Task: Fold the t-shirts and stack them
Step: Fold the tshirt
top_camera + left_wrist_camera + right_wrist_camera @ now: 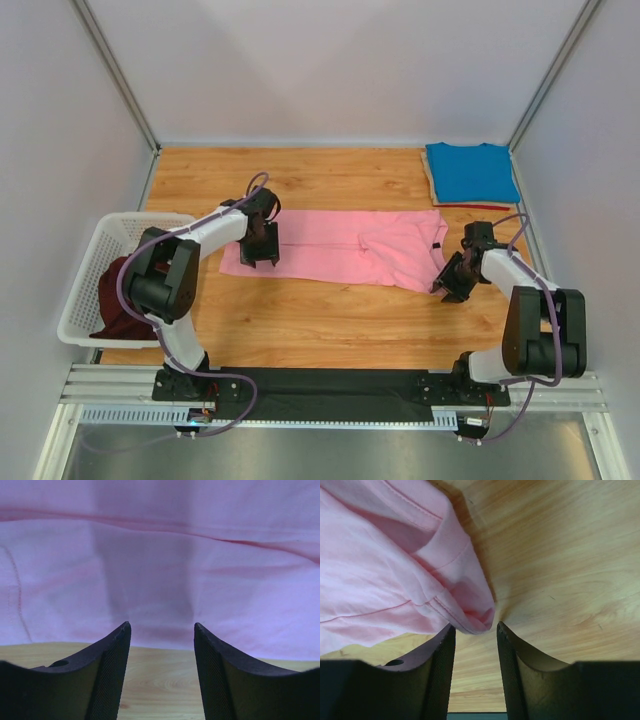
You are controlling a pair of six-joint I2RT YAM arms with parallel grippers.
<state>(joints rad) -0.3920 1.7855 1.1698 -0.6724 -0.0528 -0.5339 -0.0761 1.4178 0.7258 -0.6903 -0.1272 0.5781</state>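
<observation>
Lying flat, pink t-shirt (340, 248), long axis left-right.

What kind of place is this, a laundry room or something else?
Probably a robot lab test cell: plain white walls, two arms bolted to a metal rail, and a pink t-shirt laid on a wooden table.

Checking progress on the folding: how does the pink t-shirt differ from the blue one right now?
The pink t-shirt lies stretched out long across the table; the blue t-shirt is a compact folded rectangle in the far right corner. The left end effector and right end effector sit at the pink one's ends; neither is near the blue one. Both are plain, single-colour shirts.
</observation>
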